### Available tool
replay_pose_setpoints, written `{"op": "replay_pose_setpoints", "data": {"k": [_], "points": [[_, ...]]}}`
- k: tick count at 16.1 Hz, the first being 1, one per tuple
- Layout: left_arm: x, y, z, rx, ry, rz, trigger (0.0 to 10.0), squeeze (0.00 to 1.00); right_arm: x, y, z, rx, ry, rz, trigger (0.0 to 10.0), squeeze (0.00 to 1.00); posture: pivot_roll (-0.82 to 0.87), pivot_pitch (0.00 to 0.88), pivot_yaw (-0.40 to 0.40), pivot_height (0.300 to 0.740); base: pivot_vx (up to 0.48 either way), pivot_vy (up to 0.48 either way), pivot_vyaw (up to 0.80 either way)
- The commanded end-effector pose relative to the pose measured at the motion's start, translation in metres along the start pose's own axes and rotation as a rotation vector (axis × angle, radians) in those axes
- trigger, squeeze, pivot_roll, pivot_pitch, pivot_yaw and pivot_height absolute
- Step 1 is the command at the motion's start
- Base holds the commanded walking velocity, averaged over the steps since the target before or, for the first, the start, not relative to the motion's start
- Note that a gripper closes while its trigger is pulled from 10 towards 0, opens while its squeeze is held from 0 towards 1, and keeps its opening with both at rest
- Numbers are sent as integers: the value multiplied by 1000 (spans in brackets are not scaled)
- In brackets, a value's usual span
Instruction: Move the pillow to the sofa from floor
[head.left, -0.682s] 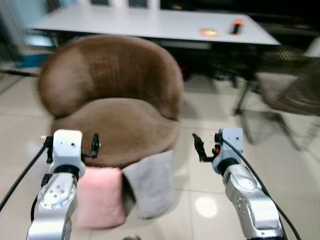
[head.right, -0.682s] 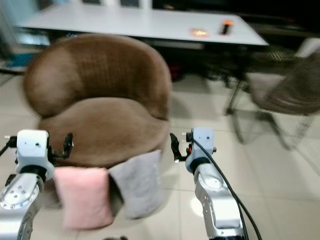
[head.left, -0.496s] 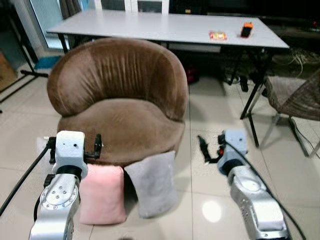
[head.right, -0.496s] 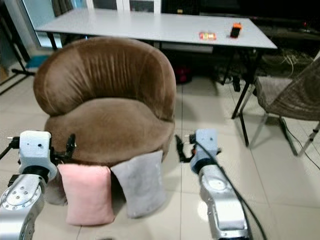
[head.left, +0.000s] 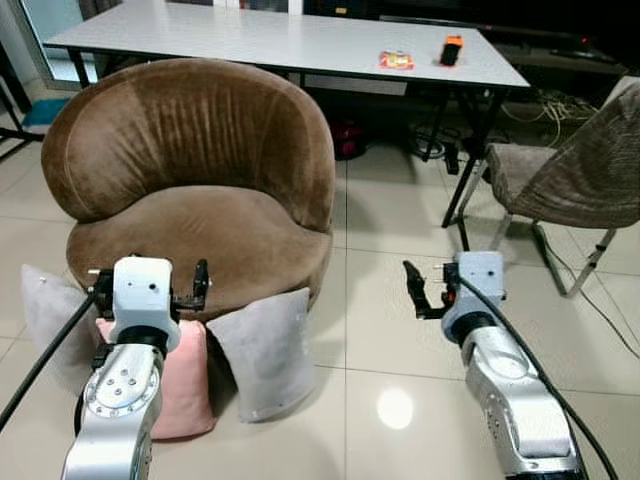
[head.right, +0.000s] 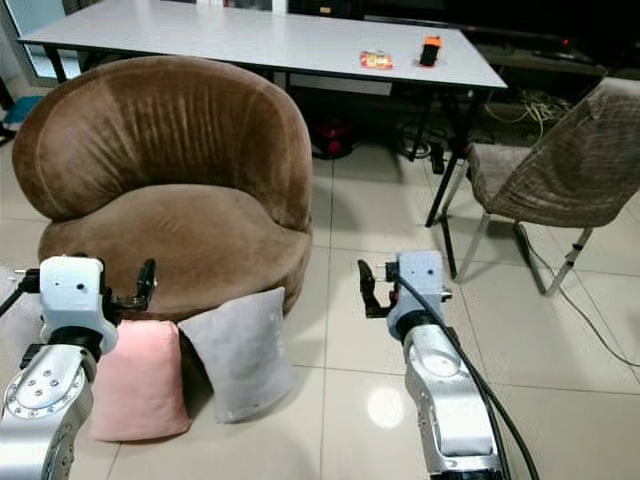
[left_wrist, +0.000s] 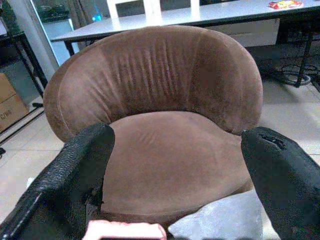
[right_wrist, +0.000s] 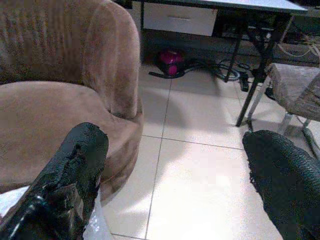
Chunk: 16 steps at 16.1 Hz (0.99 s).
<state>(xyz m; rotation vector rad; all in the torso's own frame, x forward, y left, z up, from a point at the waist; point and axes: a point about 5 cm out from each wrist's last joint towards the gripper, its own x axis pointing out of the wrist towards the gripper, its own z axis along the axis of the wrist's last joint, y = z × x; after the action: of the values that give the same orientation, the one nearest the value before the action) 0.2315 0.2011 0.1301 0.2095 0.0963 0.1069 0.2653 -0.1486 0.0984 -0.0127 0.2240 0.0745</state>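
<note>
Brown sofa (left_wrist: 165, 125), spread tool fingers (left_wrist: 75, 170), pink pillow (left_wrist: 125, 231)

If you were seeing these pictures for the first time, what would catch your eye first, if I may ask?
A big brown round armchair dominates the middle of the tiled floor, with a pink pillow and a grey pillow leaning against its front. The left gripper and right gripper are raised on either side, both with fingers open. Behind stands a long white table carrying a small orange object.
</note>
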Motion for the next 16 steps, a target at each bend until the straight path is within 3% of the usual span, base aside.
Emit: {"op": "replay_pose_setpoints", "data": {"k": [1,6,8,12,14,16], "points": [[-1,2,3,2,-16,-3,10000,0,3,4,4,5,-16,16,10000,0,-64,0,-46,740,0,0,0],[-2,3,1,3,-21,-3,10000,0,5,-1,2,37,6,-13,10000,0,-62,0,-47,740,290,0,0],[-2,3,0,6,-19,-4,10000,0,6,-3,2,-9,1,-37,10000,0,-62,0,-49,740,307,0,0],[-1,3,0,9,-21,-4,10000,0,7,-6,3,37,-3,-64,10000,0,-64,0,-50,740,320,0,0],[-1,3,-1,10,-23,-4,10000,0,9,-6,5,3,-9,-45,10000,0,-65,0,-50,740,322,0,0],[-1,2,-1,12,-25,-6,10000,0,9,-5,4,45,-2,-41,10000,0,-64,0,-51,740,319,0,400]]}}
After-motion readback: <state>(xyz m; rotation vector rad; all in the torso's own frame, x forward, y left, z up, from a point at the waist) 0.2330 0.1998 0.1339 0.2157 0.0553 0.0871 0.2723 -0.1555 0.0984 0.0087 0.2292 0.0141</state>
